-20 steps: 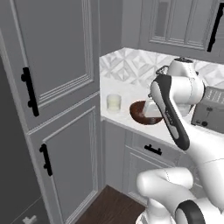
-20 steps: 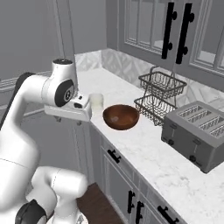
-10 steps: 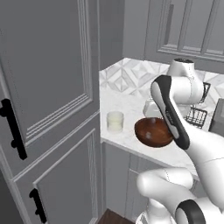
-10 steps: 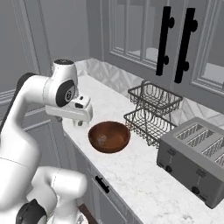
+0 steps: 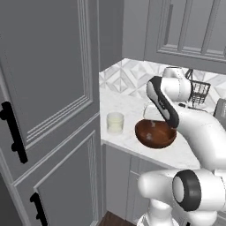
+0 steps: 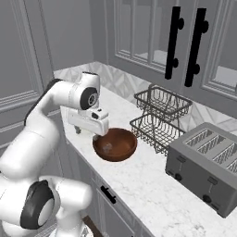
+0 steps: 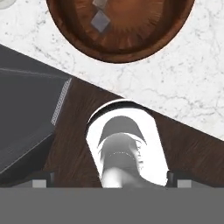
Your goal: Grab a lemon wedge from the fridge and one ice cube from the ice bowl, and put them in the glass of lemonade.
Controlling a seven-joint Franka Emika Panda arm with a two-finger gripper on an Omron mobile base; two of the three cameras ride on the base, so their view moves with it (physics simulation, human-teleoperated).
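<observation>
At frame centre we see the glass of lemonade (image 5: 115, 122) on the tabletop (image 5: 128, 103), just left of the brown bowl (image 5: 155, 134); wire baskets (image 6: 159, 118) and toaster (image 6: 204, 163) stand right; fingers (image 7: 111, 183) released, empty.

Grey panelled cabinets (image 5: 53, 88) surround a white marble counter (image 6: 152, 185) over dark wood floor (image 7: 74, 127).

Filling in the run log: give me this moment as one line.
gripper: open, empty, near brown wooden ice bowl | ice cubes in bowl | glass of pale lemonade left of bowl on white marble counter
</observation>
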